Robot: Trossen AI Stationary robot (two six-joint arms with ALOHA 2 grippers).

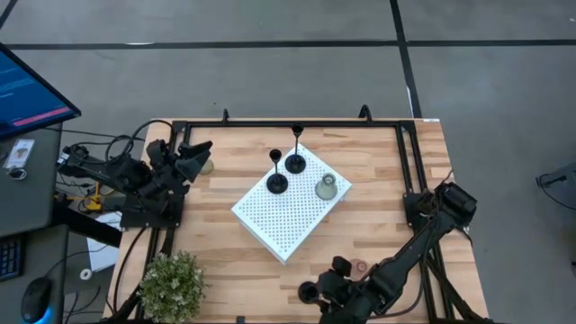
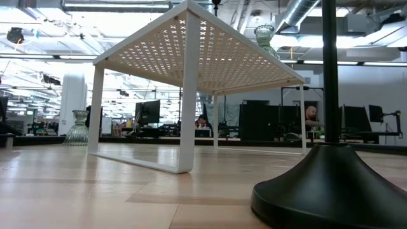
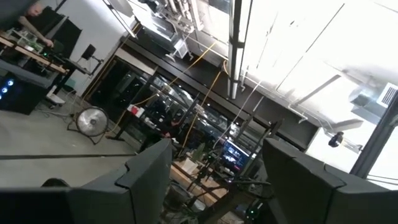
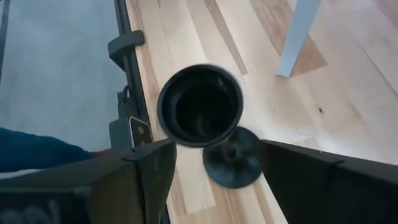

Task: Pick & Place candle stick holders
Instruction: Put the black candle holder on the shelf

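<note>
Right gripper [image 4: 208, 165] jaws stand apart, straddling the black candle holder [image 4: 200, 106]; stem upright between them, unclamped. Left arm waits, remote.

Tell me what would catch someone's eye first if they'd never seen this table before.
Probably the white perforated board standing like a little platform mid-table, with two black candle stick holders and a pale green holder on top. Next, the right gripper at the near edge, fingers open on either side of a third black holder. The bushy plant marks the near-left corner.
</note>
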